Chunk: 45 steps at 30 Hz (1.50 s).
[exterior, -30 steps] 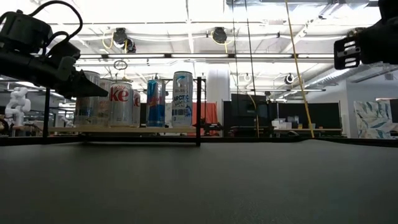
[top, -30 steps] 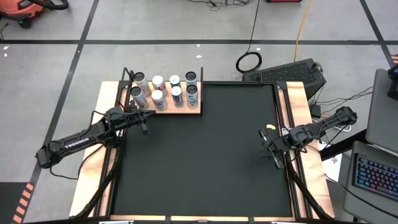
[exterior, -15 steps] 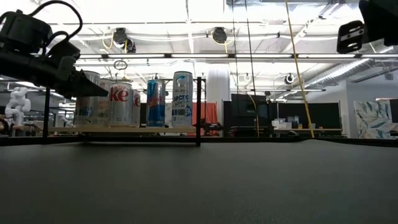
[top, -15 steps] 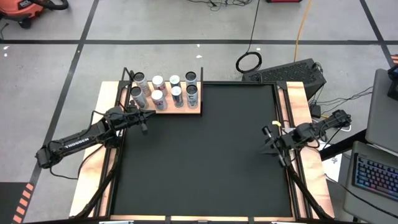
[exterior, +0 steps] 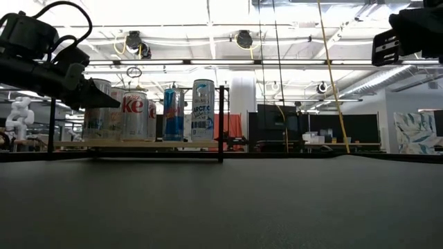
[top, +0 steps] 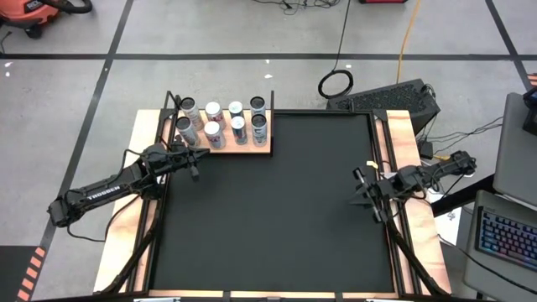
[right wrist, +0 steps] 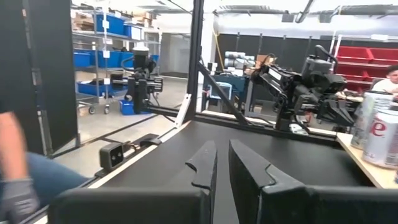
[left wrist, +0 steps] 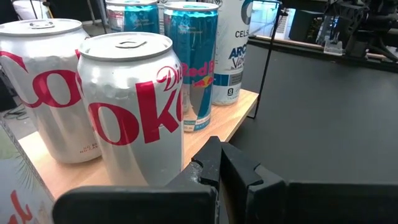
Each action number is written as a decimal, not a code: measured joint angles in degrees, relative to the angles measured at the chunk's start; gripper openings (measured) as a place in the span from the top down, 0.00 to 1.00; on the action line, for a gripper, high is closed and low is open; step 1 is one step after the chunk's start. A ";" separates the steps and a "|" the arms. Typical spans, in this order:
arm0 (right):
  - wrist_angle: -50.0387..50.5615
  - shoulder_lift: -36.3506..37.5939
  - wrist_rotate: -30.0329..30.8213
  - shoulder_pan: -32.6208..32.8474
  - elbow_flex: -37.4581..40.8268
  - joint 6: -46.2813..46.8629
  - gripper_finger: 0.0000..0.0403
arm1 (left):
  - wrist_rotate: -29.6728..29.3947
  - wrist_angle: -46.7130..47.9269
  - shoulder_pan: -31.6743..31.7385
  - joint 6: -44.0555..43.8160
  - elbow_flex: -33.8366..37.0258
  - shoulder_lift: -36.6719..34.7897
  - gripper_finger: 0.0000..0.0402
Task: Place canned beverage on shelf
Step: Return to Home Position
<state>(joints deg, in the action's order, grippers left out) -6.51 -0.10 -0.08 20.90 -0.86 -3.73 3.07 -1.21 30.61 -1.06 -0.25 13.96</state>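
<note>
The shelf [top: 262,148], a light-wood board with thin black uprights, lies at the table's far left corner. Several cans [top: 222,124] stand upright on it on their bases; the low view shows them in a row [exterior: 149,111]. My left gripper [top: 200,156] hovers shut just off the shelf's near edge, pointing at a Diet Coke can [left wrist: 130,106] without touching it. My right gripper [top: 357,191] hangs shut over the mat's right side, far from the shelf and holding nothing. In its own wrist view the right gripper's fingers [right wrist: 222,163] point across the table.
A large black mat [top: 277,201] covers the table between the arms. A black case [top: 386,96] sits beyond the far right corner, and a keyboard [top: 508,239] lies off the right edge. A person's arm [right wrist: 18,180] shows beside the table in the right wrist view.
My right gripper has tipped upward a little and risen slightly at the table's right side, still shut. The cans and the shelf have not moved.
</note>
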 joint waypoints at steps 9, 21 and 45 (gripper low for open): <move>-0.02 0.00 0.02 -2.51 0.00 0.00 0.94 | -0.05 0.00 0.00 0.00 0.00 0.00 0.97; -0.01 -0.02 0.00 -2.51 0.00 0.02 0.94 | -0.07 0.00 0.00 0.00 0.00 0.00 0.97; -0.01 -0.02 0.00 -2.51 0.00 0.02 0.94 | -0.07 0.00 0.00 -0.02 0.00 0.00 0.97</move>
<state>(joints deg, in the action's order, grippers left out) -6.52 -0.12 -0.08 18.39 -0.86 -3.70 3.01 -1.21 30.61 -1.08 -0.25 13.96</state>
